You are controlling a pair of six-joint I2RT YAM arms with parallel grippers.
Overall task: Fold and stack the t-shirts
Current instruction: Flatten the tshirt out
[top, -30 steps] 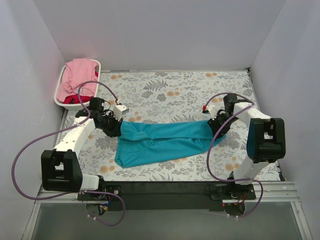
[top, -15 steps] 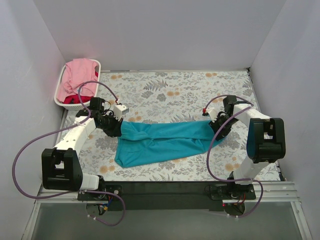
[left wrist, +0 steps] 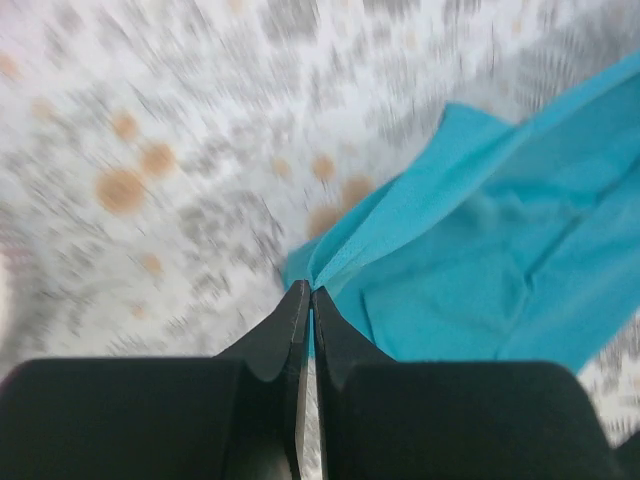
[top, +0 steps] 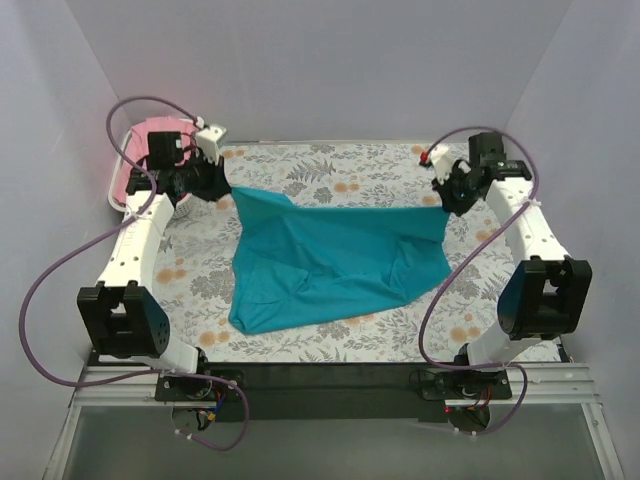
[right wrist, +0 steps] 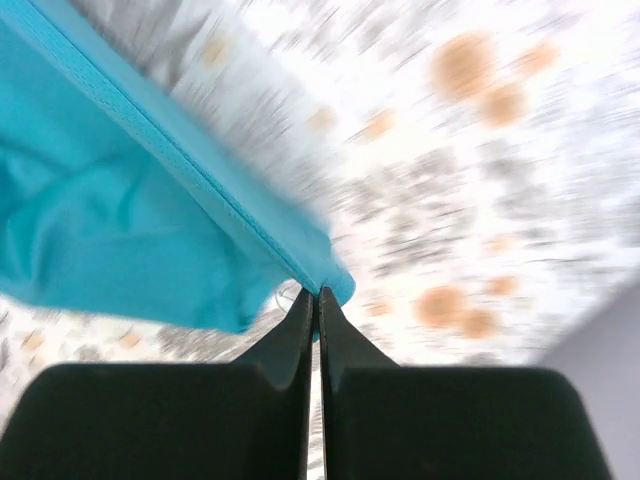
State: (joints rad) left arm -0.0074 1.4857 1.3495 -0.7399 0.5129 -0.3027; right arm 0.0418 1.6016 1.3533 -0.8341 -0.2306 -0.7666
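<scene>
The teal t-shirt [top: 335, 255] is stretched between both grippers, its far edge lifted and its near part lying on the floral table. My left gripper [top: 222, 187] is shut on the shirt's far left corner, seen pinched in the left wrist view [left wrist: 312, 287] where the teal cloth [left wrist: 480, 250] trails away. My right gripper [top: 447, 198] is shut on the far right corner, seen in the right wrist view [right wrist: 317, 291] with the hemmed teal edge [right wrist: 150, 210]. The pink t-shirt [top: 150, 135] lies in the basket, mostly hidden by the left arm. The red t-shirt is hidden.
The white slatted basket [top: 118, 192] stands at the far left corner behind the left arm. White walls enclose the table on three sides. Purple cables loop from both arms. A black rail [top: 330, 378] runs along the near edge.
Both grippers have moved up and toward the far side of the table, pulling the teal shirt's pinched corners with them. The bunched shirt has opened into a wide sheet.
</scene>
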